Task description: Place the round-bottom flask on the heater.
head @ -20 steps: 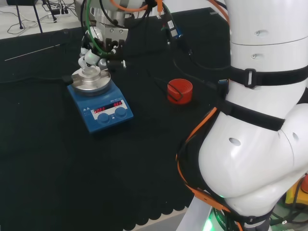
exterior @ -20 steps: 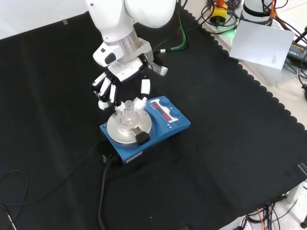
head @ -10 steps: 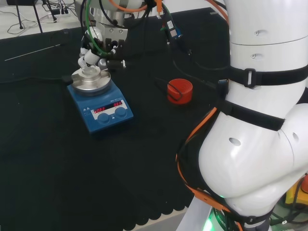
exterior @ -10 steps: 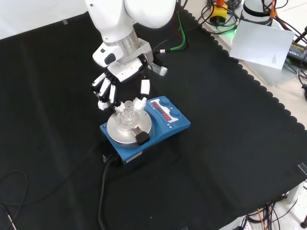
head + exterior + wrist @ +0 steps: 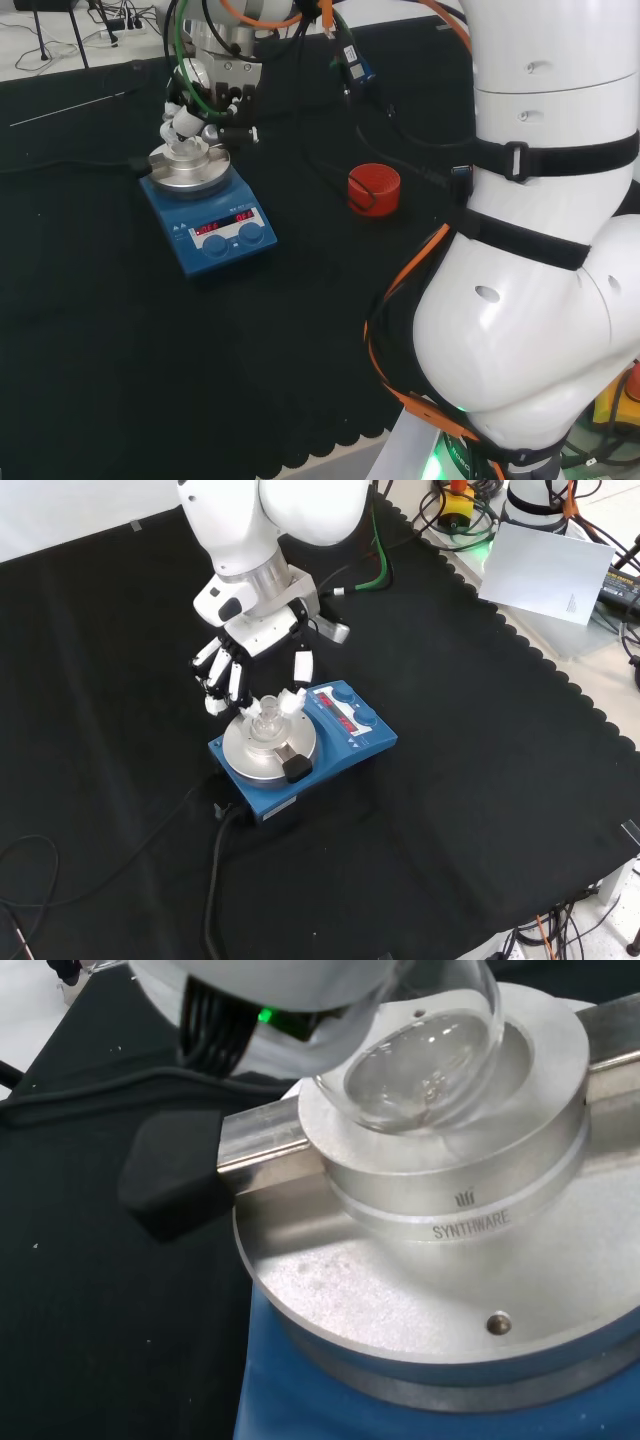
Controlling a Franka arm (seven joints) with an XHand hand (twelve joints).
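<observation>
The clear round-bottom flask (image 5: 265,720) is held tilted just over the round metal well on top of the blue heater (image 5: 345,738). In the wrist view its bulb (image 5: 420,1070) hangs just over the well of the silver block (image 5: 450,1190). The hand (image 5: 250,630) is just above and behind the flask, fingers (image 5: 215,685) pointing down, thumb tip (image 5: 293,697) at the neck. The flask's neck is clasped between them. In the head view the hand (image 5: 205,95) holds the flask over the heater (image 5: 215,235).
A red ribbed ring stand (image 5: 373,188) lies on the cloth to the right of the heater in the head view. A black knob (image 5: 297,768) sticks out at the heater plate's front. The heater's black cable (image 5: 215,880) trails toward the front edge.
The hand still holds the flask. The flask stays just over the heater's well.
</observation>
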